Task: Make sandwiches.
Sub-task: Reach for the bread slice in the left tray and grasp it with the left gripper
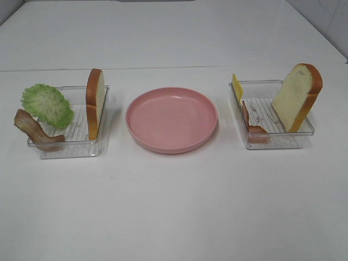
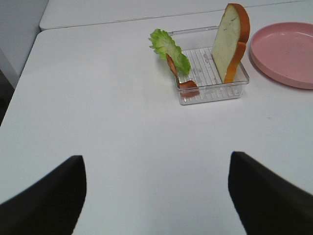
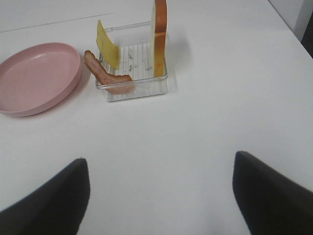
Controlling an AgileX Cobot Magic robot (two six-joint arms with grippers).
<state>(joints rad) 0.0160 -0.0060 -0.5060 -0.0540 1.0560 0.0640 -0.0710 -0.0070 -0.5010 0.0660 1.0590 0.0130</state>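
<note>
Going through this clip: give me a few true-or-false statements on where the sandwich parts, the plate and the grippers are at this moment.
1. The pink plate holds a finished sandwich. False: nothing lies on it.
2. The lettuce is at the left tray. True.
3. The cheese slice shares a tray with the lettuce. False: it stands in the right tray.
4. Each tray holds one slice of bread: the left bread slice and the right bread slice. True.
5. The right gripper grips a bacon strip. False: its jaws are open and hold nothing; the right bacon strip lies in the right tray.
</note>
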